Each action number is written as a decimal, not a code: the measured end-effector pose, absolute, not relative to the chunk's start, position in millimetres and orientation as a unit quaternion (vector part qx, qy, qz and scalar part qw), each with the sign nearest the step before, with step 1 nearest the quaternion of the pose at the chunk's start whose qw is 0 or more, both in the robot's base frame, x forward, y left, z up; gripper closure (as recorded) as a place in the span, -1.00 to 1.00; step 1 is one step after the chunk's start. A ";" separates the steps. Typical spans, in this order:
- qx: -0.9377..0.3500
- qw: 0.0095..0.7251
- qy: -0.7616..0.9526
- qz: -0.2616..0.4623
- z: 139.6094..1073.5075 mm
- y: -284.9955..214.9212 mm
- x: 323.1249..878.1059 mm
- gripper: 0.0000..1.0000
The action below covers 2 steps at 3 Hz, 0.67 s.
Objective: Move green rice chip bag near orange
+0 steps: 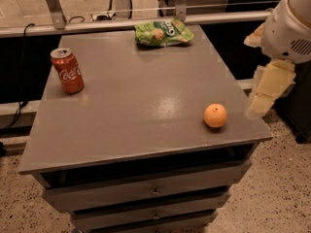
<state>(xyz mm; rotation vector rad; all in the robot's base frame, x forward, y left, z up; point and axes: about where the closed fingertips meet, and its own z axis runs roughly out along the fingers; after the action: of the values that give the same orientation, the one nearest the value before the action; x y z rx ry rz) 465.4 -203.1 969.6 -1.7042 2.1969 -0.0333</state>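
The green rice chip bag (163,32) lies flat at the far edge of the grey table (131,106), a little right of the middle. The orange (215,115) sits near the table's front right corner, far from the bag. My gripper (258,107) hangs off the table's right edge, pale and pointing down, just right of the orange and above the table corner. It holds nothing that I can see. The white arm body (291,28) is above it at the upper right.
A red cola can (67,71) stands upright near the table's left edge. Drawers (155,191) run below the tabletop. A metal rail (121,23) and cables lie behind the table. Speckled floor surrounds it.
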 end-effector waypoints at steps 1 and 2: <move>-0.602 0.193 0.775 0.007 963.1 -193.4 485.6 -1.00; -0.602 0.199 0.773 0.016 960.0 -188.0 496.1 -1.00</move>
<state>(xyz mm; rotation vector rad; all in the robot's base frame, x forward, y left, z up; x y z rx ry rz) 496.1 -188.0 960.0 -1.6836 2.1613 0.0458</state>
